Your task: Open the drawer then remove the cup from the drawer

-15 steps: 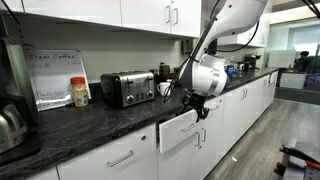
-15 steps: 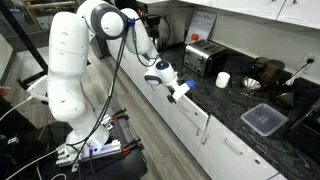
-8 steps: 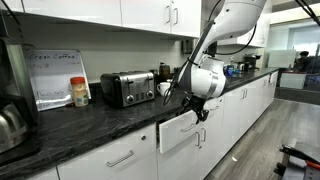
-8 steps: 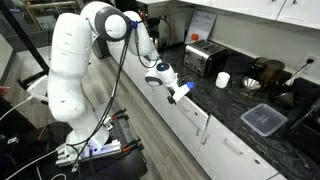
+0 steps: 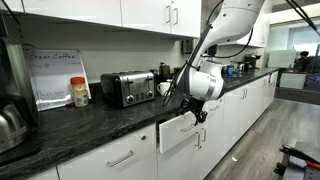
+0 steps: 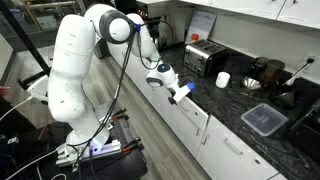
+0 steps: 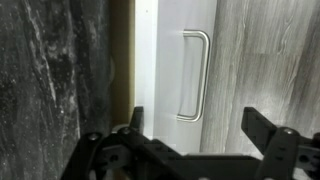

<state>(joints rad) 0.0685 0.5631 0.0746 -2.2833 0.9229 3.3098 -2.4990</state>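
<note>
Both jaws of the gripper (image 7: 198, 130) are spread wide apart, and nothing is clamped between them. In both exterior views the gripper (image 5: 202, 110) (image 6: 184, 91) is held just in front of the counter (image 5: 110, 115), below its front edge. The drawer (image 5: 178, 132) is found directly under the counter and stands part-way out, its white front set forward of the neighbouring fronts under the counter. In the wrist view a strip of light wood is shown between the counter edge and the drawer front, and the silver handle (image 7: 196, 75) is framed between the jaws; no contact with it is seen. The drawer's inside is hidden. On the counter, back from its front edge, a toaster (image 5: 127, 88), a white mug (image 5: 165, 89) and a red-lidded jar (image 5: 79, 92) are set.
</note>
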